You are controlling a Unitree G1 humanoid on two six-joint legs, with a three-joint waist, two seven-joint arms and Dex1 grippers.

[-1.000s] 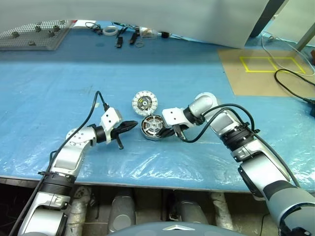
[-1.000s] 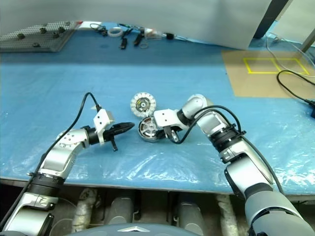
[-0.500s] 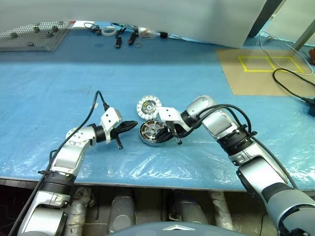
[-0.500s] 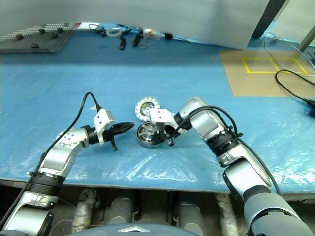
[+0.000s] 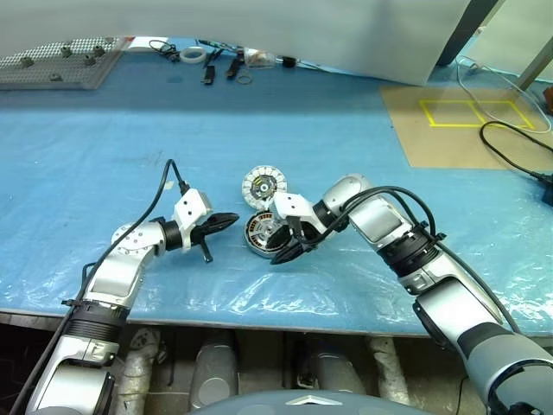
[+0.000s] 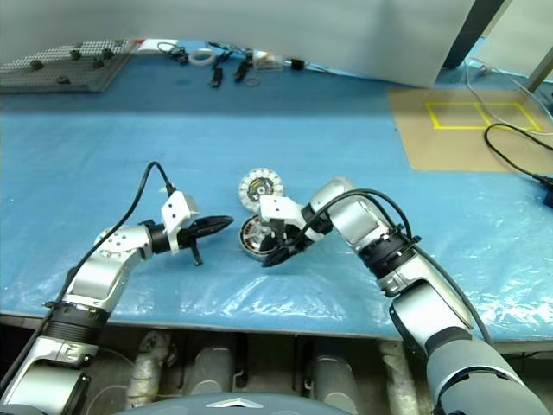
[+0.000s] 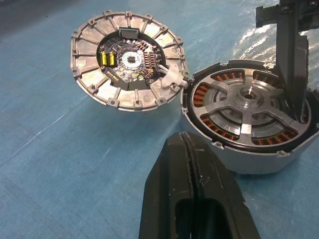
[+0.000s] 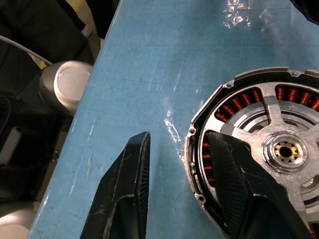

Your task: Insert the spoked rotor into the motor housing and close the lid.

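Round metal motor housing with copper windings and spoked rotor seated inside, lid touching beside it, no readable markings; left gripper closed empty, right gripper parted, gripping nothing, one finger over the rim.

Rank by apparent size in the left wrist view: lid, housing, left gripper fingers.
1-2. Housing, then lid: the housing looks larger; it sits slightly nearer the camera and is cut by the frame edge.
3. Left gripper fingers: narrower, though closest to the lens, which inflates them.

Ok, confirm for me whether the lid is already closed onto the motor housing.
No, the lid lies segmented face up on the blue table cover beside the motor housing, whose copper windings are uncovered.
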